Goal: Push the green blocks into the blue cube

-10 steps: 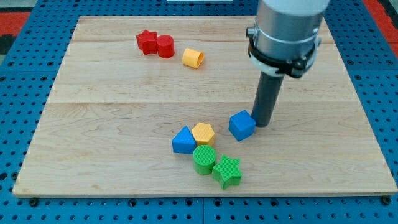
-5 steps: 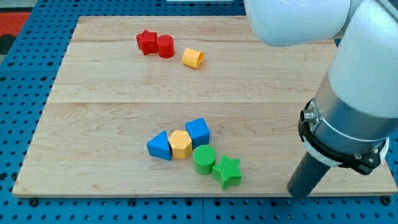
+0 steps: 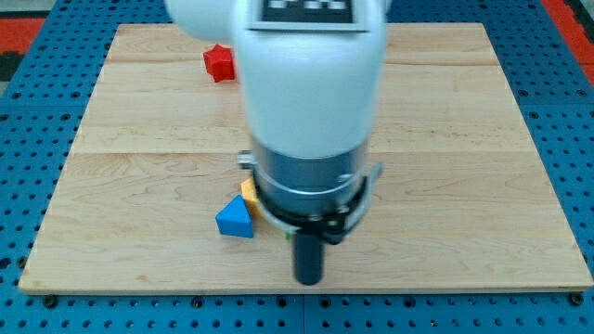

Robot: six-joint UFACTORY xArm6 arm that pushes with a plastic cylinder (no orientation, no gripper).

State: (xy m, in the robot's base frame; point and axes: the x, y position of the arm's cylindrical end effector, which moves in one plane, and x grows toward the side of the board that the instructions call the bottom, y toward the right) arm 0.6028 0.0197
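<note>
My arm fills the middle of the camera view and hides the green blocks and the blue cube. My tip [image 3: 308, 281] touches the board near the view's bottom edge, just right of the blue triangular block [image 3: 235, 219]. A sliver of the yellow block [image 3: 248, 192] shows at the arm's left edge, above the blue triangle. A tiny bit of green shows at the rod's left side, too small to name.
A red star block [image 3: 219, 62] is at the view's top left, partly behind the arm. The wooden board [image 3: 111, 167] lies on a blue pegboard; its bottom edge is close below my tip.
My arm has swung left from the bottom right corner to the bottom middle. It now covers the green blocks, the blue cube, the red cylinder and the yellow cylinder.
</note>
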